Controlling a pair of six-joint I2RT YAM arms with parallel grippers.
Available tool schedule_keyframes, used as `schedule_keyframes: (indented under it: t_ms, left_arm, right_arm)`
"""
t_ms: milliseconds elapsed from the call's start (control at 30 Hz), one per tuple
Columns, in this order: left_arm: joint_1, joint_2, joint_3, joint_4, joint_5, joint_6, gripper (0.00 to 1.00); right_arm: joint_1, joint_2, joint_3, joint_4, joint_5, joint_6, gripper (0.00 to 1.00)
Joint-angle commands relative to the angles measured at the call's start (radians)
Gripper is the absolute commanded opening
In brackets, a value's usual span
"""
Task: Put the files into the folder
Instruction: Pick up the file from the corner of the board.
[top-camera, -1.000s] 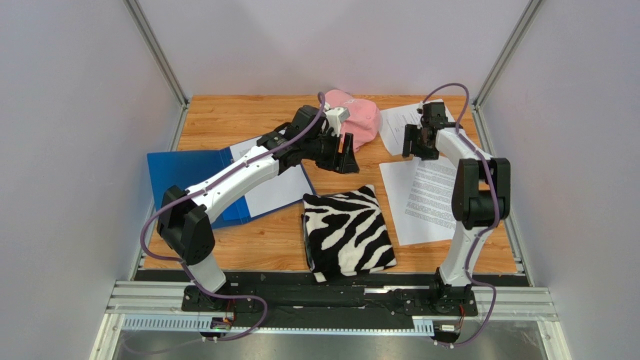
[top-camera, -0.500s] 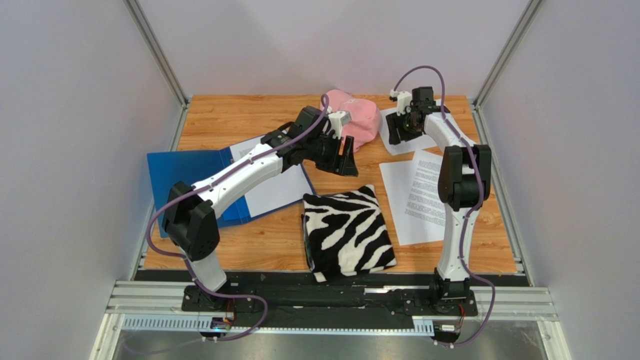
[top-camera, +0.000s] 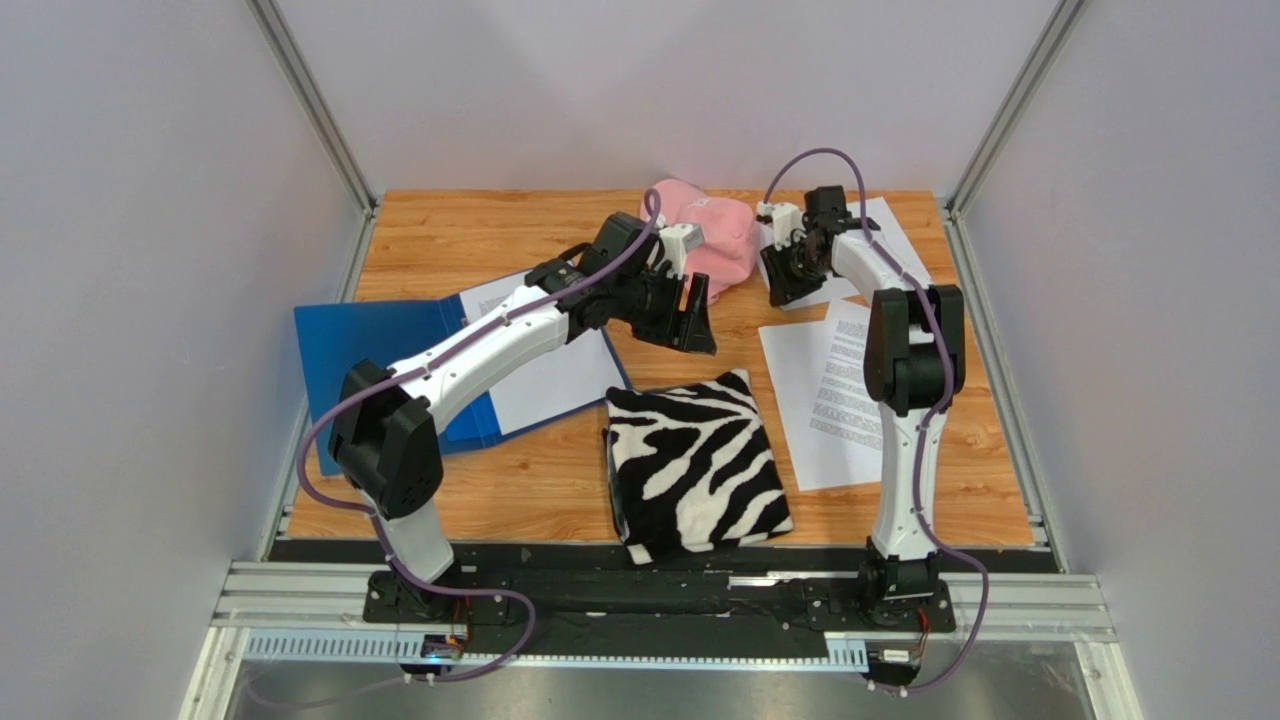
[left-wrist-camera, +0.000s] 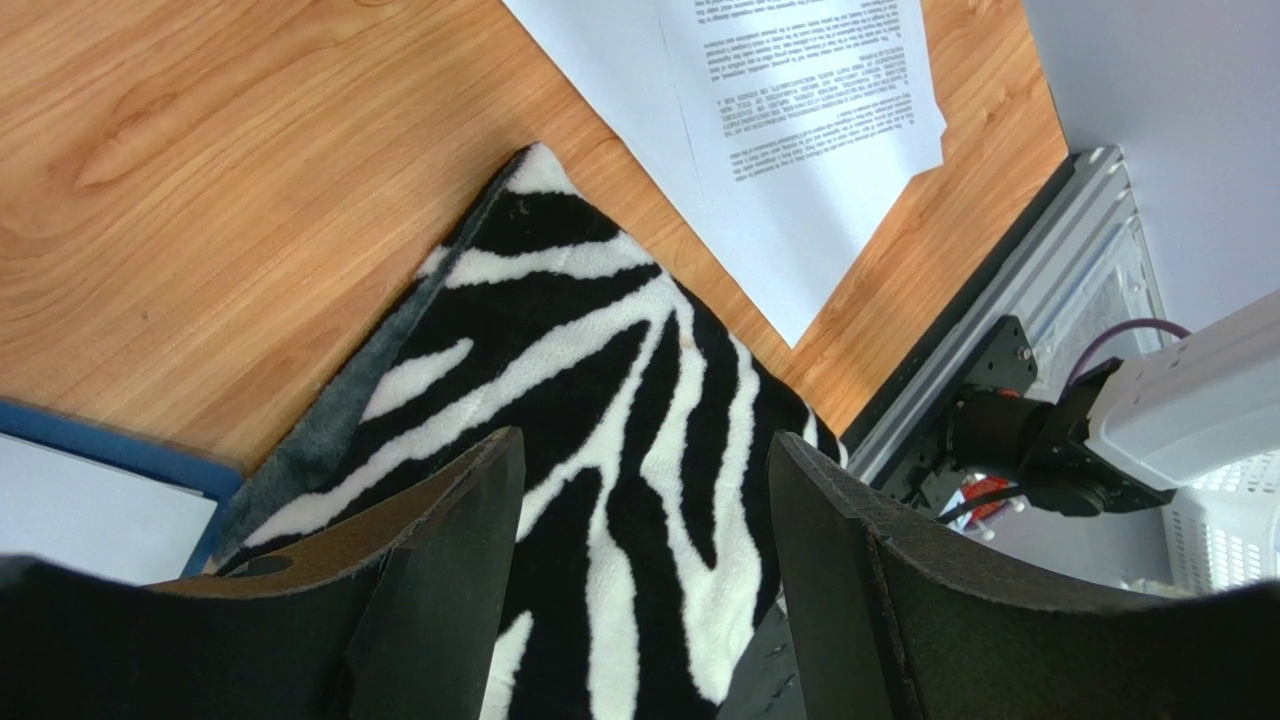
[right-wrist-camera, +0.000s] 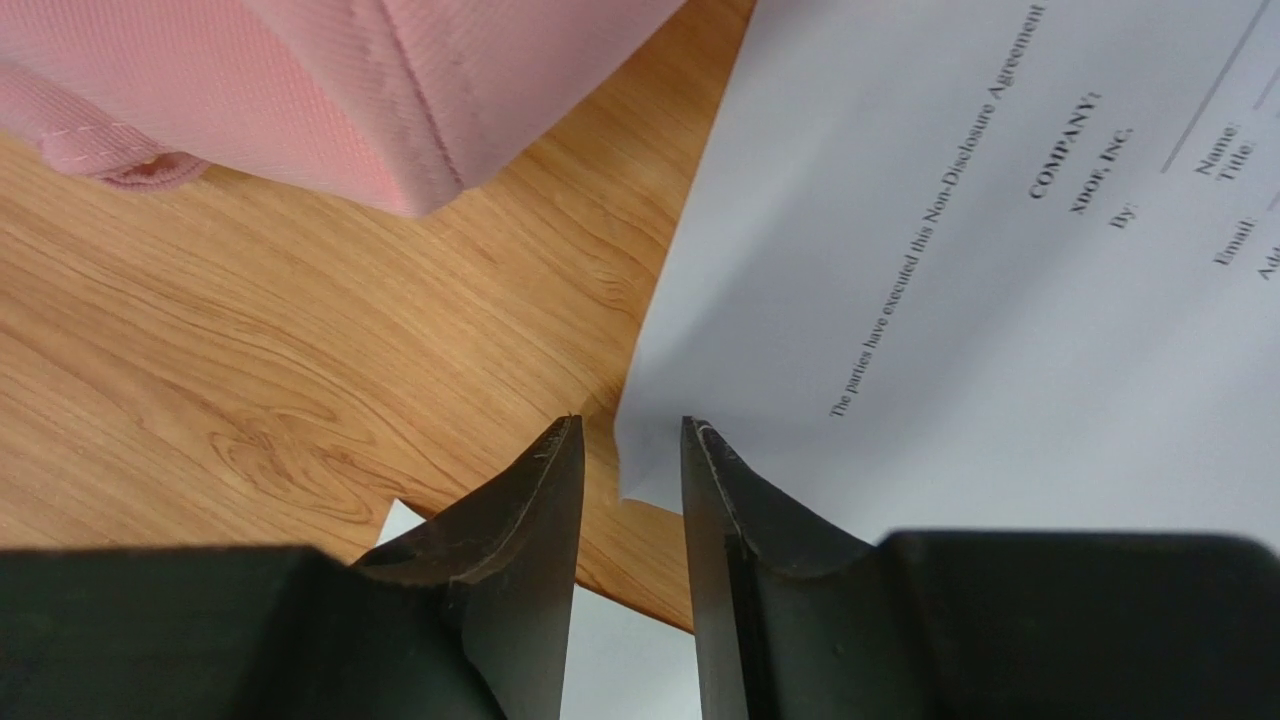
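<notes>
Left gripper (top-camera: 696, 323) is hanging over the middle of the surface (top-camera: 481, 233), fingers (left-wrist-camera: 451, 525) standing wide apart and gripping nothing, zebra-striped cloth (top-camera: 694, 465) showing below them at 6 o'clock. Right gripper (top-camera: 783, 275) is reaching down at 1 o'clock, fingers (right-wrist-camera: 526, 510) leaving only a narrow gap, with the corner of the far printed sheet (right-wrist-camera: 932, 270) sitting right at that gap; cannot tell if it is being pinched. That sheet is lying at 1 to 2 o'clock, just beside the pink cloth (top-camera: 718, 240) at 12. A second printed sheet (top-camera: 834, 398) is lying flat at 3 o'clock, just beside the zebra-striped cloth. Blue folder (top-camera: 338, 353) is lying open at 9 o'clock, partly under the left arm, with one white sheet (top-camera: 556, 383) resting on its right half.
</notes>
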Motion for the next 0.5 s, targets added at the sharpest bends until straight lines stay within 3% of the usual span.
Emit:
schedule_keyframes:
  t_ms: [0, 467]
  left_arm:
    - [-0.003, -0.002, 0.033, 0.003, 0.011, 0.012, 0.69]
    - [-0.003, -0.014, 0.023, 0.004, 0.012, 0.009, 0.7]
  right_arm:
    - [0.017, -0.013, 0.009, 0.006, 0.032, -0.015, 0.35]
    - [0.031, 0.008, 0.024, -0.062, 0.127, -0.032, 0.32]
